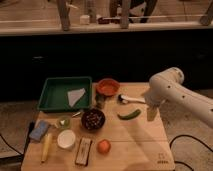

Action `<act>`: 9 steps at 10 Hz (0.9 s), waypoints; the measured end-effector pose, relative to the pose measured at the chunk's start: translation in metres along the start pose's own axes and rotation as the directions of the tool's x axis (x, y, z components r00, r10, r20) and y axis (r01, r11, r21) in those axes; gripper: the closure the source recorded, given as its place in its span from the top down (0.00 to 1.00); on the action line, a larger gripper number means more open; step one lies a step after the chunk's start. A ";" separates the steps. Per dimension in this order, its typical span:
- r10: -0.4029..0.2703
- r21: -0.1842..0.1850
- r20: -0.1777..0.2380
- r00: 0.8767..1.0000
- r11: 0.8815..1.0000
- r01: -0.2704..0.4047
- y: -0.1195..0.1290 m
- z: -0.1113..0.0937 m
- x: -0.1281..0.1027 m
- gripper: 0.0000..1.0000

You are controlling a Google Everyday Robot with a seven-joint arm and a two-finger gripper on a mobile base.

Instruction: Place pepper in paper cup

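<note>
- You are at the pick-up step. The pepper [129, 115] lies flat on the table [131, 152], to the right of the dark bowl [93, 119] as the camera sees it, with nothing holding it.
- The paper cup [66, 139] stands on the other side of the dark bowl, to its front-left and nearer the camera. The carry will therefore have to cross past or over that bowl.
- The gripper [151, 114] hangs further right of the dark bowl than the pepper does. It sits just beside the pepper's right end and above the table, with its claw spread apart and nothing between the jaws.
- Bring the gripper a little toward the dark bowl until it sits over the pepper's middle, not its tip. The pepper is slim, curved and glossy, and I judge it would likely pivot or slip out if pinched at an end.
- Turn the jaws so they close across the pepper's narrow width, then go down until they nearly meet the table before you close.
- Lift well clear before you travel. The dark bowl lies on the line to the cup, and the kiwi half [63, 121] sits close to it on the bowl's left, with the banana farther off beside the cup.
- Release low over the cup's mouth. The cup looks light and could tip if knocked.
- The arm [186, 99] enters from the right edge, far to the right of the dark bowl. Its white link slopes up to a bent joint, and the wrist drops straight down from there, so the gripper points at the table.
</note>
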 end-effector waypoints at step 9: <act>-0.056 -0.006 0.068 0.996 0.998 0.057 -0.011 0.045 -0.013 0.80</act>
